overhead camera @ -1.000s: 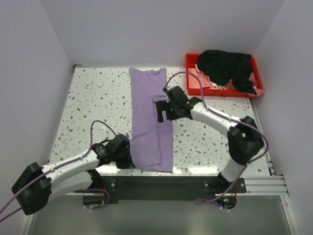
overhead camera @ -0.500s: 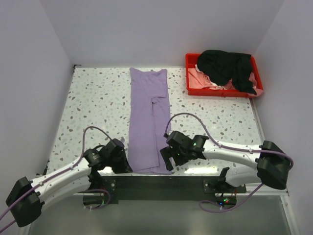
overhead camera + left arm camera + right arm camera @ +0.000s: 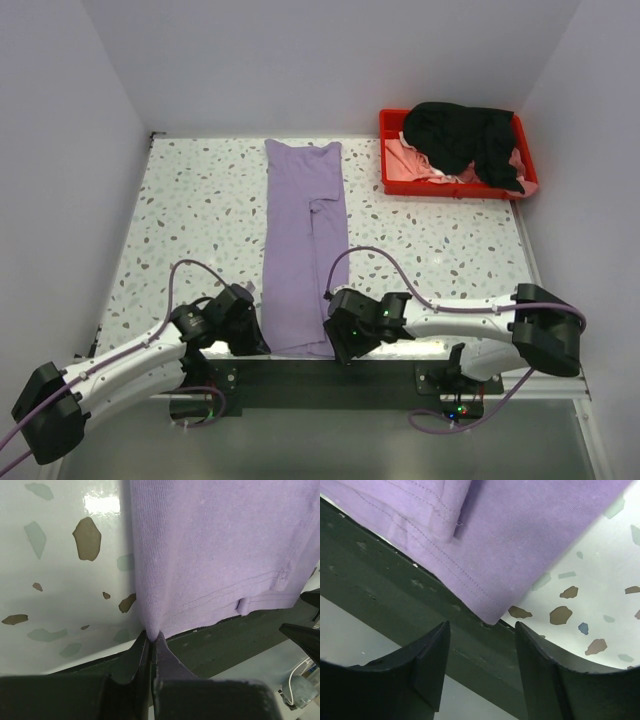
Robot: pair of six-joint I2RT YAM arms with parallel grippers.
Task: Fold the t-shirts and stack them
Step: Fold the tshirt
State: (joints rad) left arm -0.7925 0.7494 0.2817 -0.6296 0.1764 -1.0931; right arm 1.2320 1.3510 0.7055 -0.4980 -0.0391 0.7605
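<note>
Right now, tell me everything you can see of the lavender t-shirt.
The lavender t-shirt is knit cloth, folded lengthwise into a long narrow strip lying flat on the speckled table, with its stitched hem at the near edge. The left gripper is shut on its near left corner; the right gripper is open just before the near right corner, not touching.

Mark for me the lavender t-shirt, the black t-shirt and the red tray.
lavender t-shirt (image 3: 305, 250): top external view, middle of the long folded strip.
black t-shirt (image 3: 460, 135): top external view, centre of the heap.
red tray (image 3: 397, 184): top external view, bare near-left corner.
</note>
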